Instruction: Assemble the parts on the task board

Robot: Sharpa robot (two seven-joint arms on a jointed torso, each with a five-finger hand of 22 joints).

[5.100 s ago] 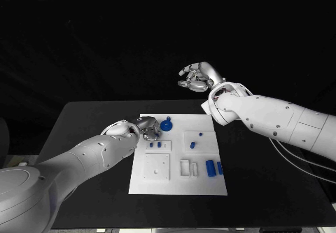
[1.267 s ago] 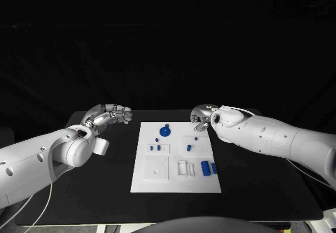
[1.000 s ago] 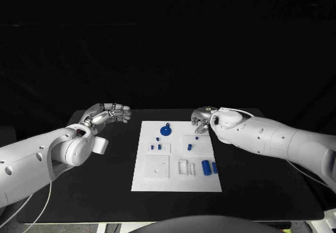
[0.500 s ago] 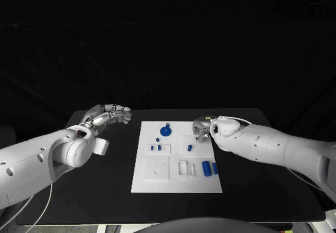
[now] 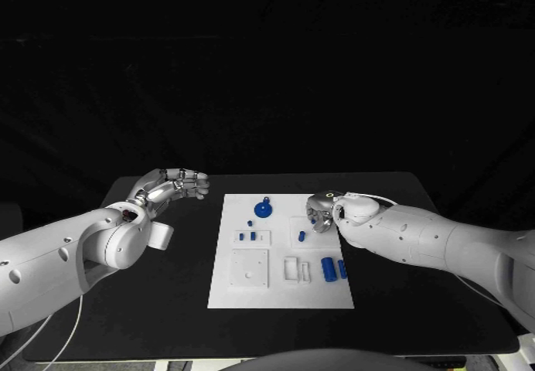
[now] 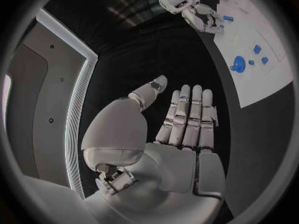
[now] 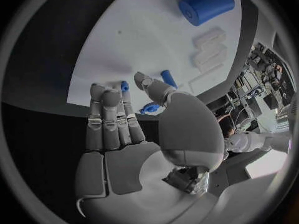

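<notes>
The white task board (image 5: 279,294) lies in the middle of the black table. On it are a round blue part with a handle (image 5: 264,209), small blue pegs (image 5: 252,235), one peg (image 5: 303,232) and two blue cylinders (image 5: 328,267). My right hand (image 5: 321,210) hovers over the board's far right part, close to that peg, fingers half curled and holding nothing. In the right wrist view its fingers (image 7: 109,119) point at small blue pegs (image 7: 168,78), with a blue cylinder (image 7: 206,6) beyond. My left hand (image 5: 173,185) is raised left of the board, fingers half curled, holding nothing.
White raised blocks (image 5: 299,268) stand on the board beside the cylinders, and a square recessed plate (image 5: 251,267) sits at its left. Bare black tabletop (image 5: 424,263) runs on both sides of the board. In the left wrist view the board (image 6: 274,84) and my right hand (image 6: 199,17) lie far ahead.
Five seconds ago my left hand was at the round blue part and the right was raised; the left has since drawn off left. Over the last second the right hand sank closer to the board.
</notes>
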